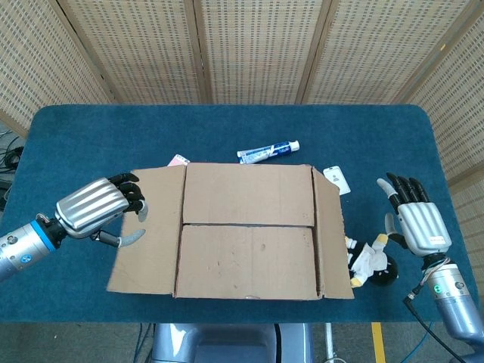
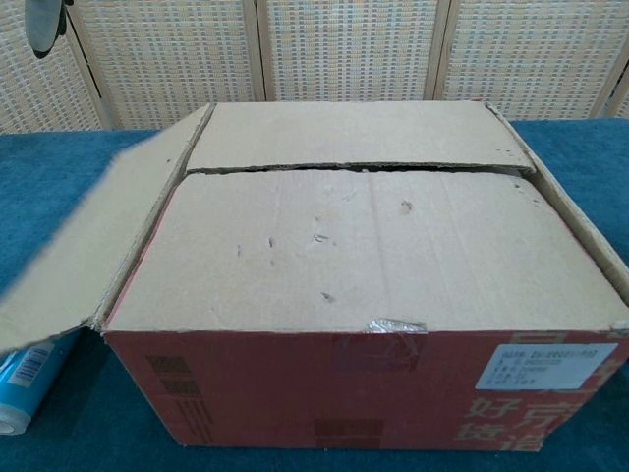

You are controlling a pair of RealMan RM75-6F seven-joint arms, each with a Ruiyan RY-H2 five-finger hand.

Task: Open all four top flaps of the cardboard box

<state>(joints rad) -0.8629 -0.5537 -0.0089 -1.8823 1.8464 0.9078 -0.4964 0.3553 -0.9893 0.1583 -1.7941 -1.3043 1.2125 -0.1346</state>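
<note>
We see our left hand (image 1: 97,211), silver w/ dark fingers curled in, holding nothing, just left of the folded-out left flap (image 1: 147,231) of the brown cardboard box w/ red sides (image 1: 249,231); whether its thumb touches the flap we can't tell. That flap lies swung out, nearly flat, sloping down in chest view. Box sits mid-table on the blue cloth table (image 1: 227,125), between our two hands. The two big top flaps (image 2: 364,246) are closed, meeting at a seam; the right flap (image 1: 333,234) is folded outward, sloping down. Our right hand (image 1: 414,221) is well right of box, fingers apart & straight, holding nothing. Just left of it: a small black-and-white toy figure (image 1: 369,261) beside the box. Beyond the box, a white-blue toothpaste tube (image 1: 268,151). Chest view shows a light-blue tube (image 2: 28,379) under the left flap.
</note>
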